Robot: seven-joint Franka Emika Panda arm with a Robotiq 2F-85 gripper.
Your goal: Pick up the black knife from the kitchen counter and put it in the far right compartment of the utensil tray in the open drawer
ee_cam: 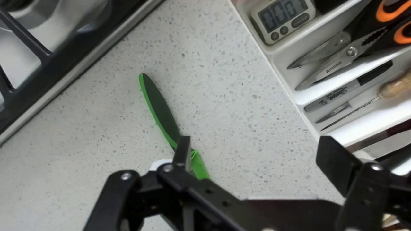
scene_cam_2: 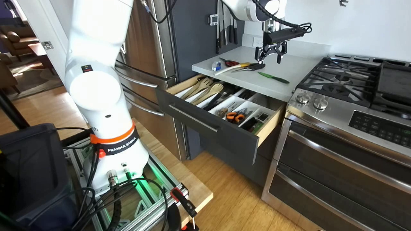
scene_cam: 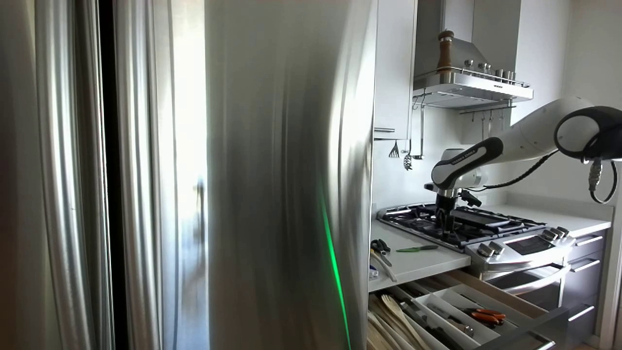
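Green-bladed and dark-handled, one slim knife (ee_cam: 170, 128) is seen on the speckled white counter (ee_cam: 244, 96), below one black gripper (ee_cam: 257, 153). Its two fingers (ee_cam: 334, 163) are spread wide, nothing held.

Orange-handled scissors (ee_cam: 352, 51), digital timer (ee_cam: 282, 19), wooden spoons (scene_cam_2: 214, 90), pepper mill (scene_cam: 444, 52)

The tabletop (ee_cam: 231, 96) is showing pale grey with darker grey flecks; the paring knife (ee_cam: 169, 126) is combining a green blade with a dark, green-edged handle. The utensil tray (ee_cam: 367, 129) is gleaming white, the drawer (scene_cam_2: 231, 138) is showing a dark grey front and the gripper (ee_cam: 257, 154) is looking black.
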